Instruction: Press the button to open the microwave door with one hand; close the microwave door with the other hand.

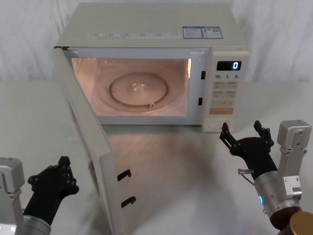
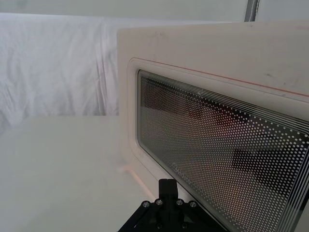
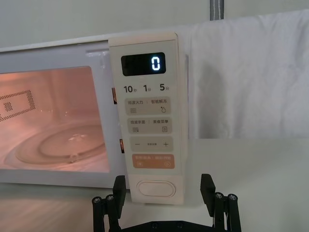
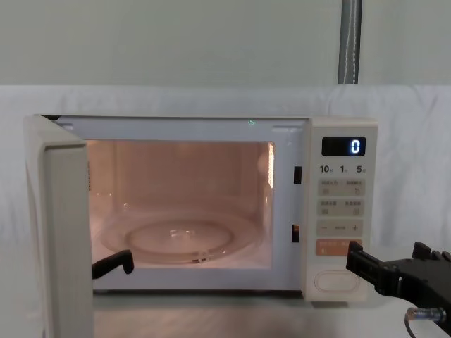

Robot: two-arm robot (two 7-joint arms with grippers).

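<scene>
Right tool (image 1: 246,132) spread wide, empty, near the button (image 3: 155,188) (microwave door (image 1: 93,142) ajar).

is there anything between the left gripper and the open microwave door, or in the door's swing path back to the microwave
Nothing visible does. The left gripper sits just outside the open microwave door, with bare table between them. The path back to the microwave front looks free; the right gripper is over by the button.
</scene>
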